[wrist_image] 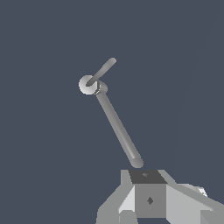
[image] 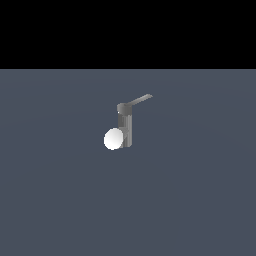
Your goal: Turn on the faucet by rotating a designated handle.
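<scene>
You have the faucet point(image: 125, 127) near the middle of the exterior view, a small grey column standing upright on the flat blue-grey counter point(image: 200, 200), with nothing else around it. Its handle point(image: 139, 100) sticks out from the cap toward the upper right of that frame, so the free end is the part that gives you the most leverage for turning. The round white end of the faucet's spout sits against the column's lower left side, away from the handle, so it should not obstruct a push on the bar. In the wrist view, the pincer point(wrist_image: 148, 199) shows only as grey and white housing at the bottom edge, and the tip of a long grey bar point(wrist_image: 119, 129) ends just above it; whether they touch is unclear. Its fingers are not visible, so you cannot tell how far it is open or whether it holds anything. The arm does not appear in the exterior view at all.
</scene>
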You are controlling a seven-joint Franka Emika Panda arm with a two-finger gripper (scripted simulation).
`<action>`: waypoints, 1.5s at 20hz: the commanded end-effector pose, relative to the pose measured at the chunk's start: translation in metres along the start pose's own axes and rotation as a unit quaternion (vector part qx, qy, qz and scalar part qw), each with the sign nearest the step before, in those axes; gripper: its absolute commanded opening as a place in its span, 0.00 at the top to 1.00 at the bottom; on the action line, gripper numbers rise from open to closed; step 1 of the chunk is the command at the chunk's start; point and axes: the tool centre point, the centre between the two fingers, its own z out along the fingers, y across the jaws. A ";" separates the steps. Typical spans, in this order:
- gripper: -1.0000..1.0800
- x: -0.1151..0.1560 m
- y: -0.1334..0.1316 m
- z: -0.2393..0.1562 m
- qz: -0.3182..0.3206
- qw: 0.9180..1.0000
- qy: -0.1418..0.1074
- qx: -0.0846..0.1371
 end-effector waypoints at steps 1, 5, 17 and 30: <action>1.00 0.018 -0.008 0.014 0.040 0.999 -0.003 0.004; 1.00 0.046 -0.019 0.038 0.104 0.995 -0.006 0.006; 1.00 0.125 -0.041 0.121 0.292 0.956 0.015 -0.007; 1.00 0.187 -0.045 0.197 0.438 0.896 0.073 -0.024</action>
